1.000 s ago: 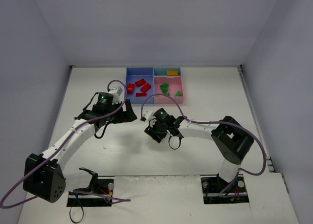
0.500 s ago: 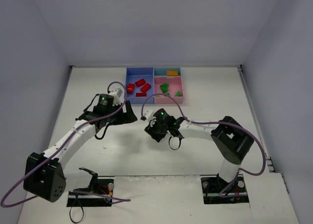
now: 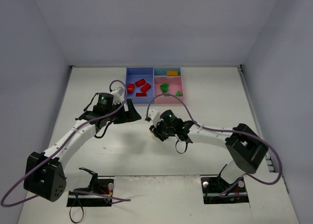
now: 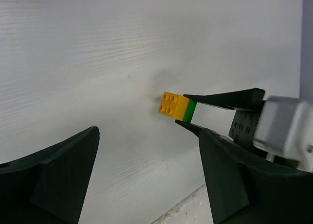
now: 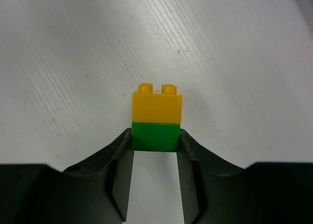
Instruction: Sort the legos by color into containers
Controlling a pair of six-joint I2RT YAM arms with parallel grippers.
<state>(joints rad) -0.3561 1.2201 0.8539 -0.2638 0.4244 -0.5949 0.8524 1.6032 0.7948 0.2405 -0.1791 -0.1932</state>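
The right gripper (image 5: 155, 138) is clamped on the green brick (image 5: 154, 137) of a two-brick stack (image 4: 177, 106), one finger on each side face. The yellow brick (image 5: 157, 106) juts free past the fingertips with its studs leading. The stack's long axis runs straight out along the right fingers, towards the left gripper (image 4: 146, 136). That gripper has its jaws spread wide and nothing between them; the yellow end sits well beyond and below their mouth and a little towards the far jaw.

Seen from above, both grippers meet on the near side of the containers (image 3: 153, 72), close to the near edge of the blue tray (image 3: 134, 99) and apart from it. The left gripper looks best placed to take the yellow half, closing across its bare sides. The table (image 3: 210, 101) on the near side of the containers has open room for pulling the halves apart, with the pink tray (image 3: 164, 100) and teal tray (image 3: 161, 72) just beyond
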